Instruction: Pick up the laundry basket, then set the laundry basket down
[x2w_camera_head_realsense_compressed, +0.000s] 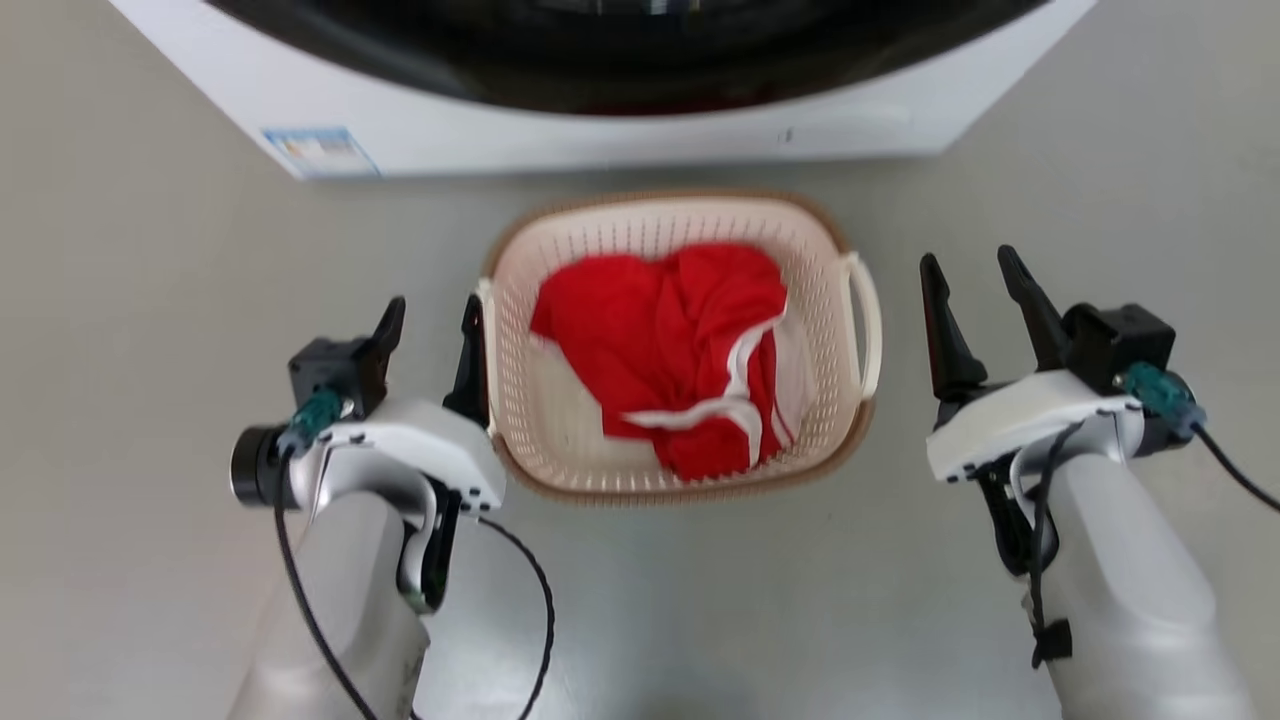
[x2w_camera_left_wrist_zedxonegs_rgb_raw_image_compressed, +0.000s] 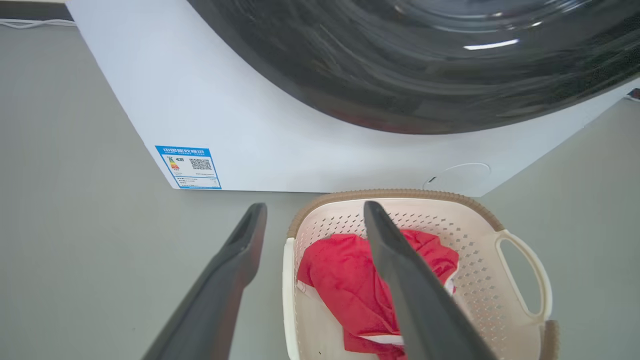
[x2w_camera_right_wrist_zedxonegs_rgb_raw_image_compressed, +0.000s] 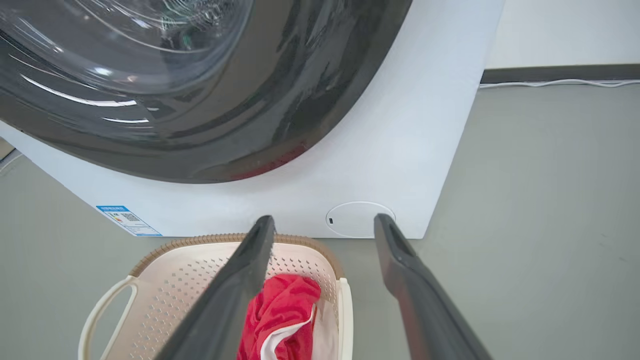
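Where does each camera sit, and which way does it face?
Head view: on the head, looking down at the laundry basket; left end effector and right end effector show.
Left wrist view: on left wrist, along its fingers toward the washer.
Right wrist view: on right wrist, along its fingers toward the washer.
Both wrist views share laundry basket and washer.

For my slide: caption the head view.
Left gripper and right gripper, both open, flank basket of red cloth before washer.

One basket (x2w_camera_head_realsense_compressed: 660, 218), one washer (x2w_camera_head_realsense_compressed: 600, 140) (two hands (x2w_camera_head_realsense_compressed: 434, 300) (x2w_camera_head_realsense_compressed: 968, 253))
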